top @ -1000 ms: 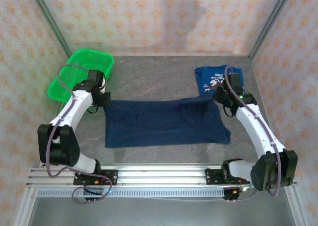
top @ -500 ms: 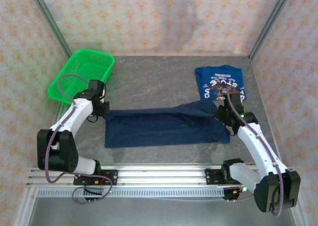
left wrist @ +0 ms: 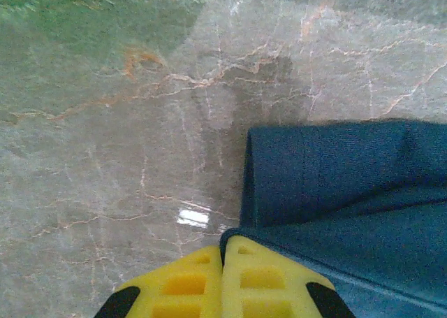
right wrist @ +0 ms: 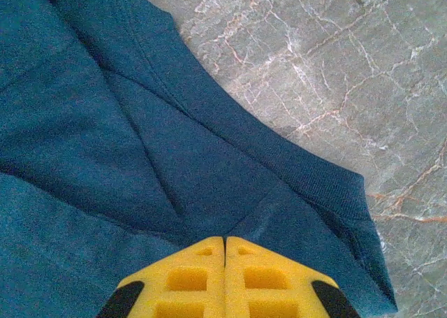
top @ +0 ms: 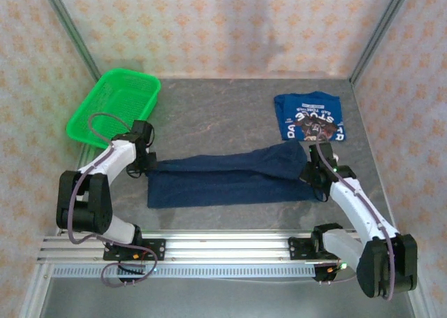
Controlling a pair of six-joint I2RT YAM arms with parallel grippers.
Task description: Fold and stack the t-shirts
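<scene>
Across the middle of the worktop [top: 216, 115] the navy tee [top: 223, 182] lies as a long band running left to right. It is doubled over lengthwise, and its upper layer sits loose and rides farther back toward the right end. The blue tee [top: 311, 115] lies flat, print up, at the far right, well apart from the left arm and just behind the right one.

The step in hand looks like the first lengthwise fold of the navy tee, with each arm at one end of the band. The left tool [left wrist: 223, 251] is clenched, its yellow pads pressed together with the corner of the hem running into their seam. I judge it to be pinching that corner, low over bare stone at the tee's left end. The right tool [right wrist: 224, 244] is clenched too. Creases in the cloth converge on its pad tips, so it appears to grasp the upper layer near the sleeve end.

The next move likely calls for both tools to lay the carried edge down level with the near edge, evenly at both ends, and then let go. The right end sits skewed, so that side probably needs more travel toward the near edge before release.
</scene>
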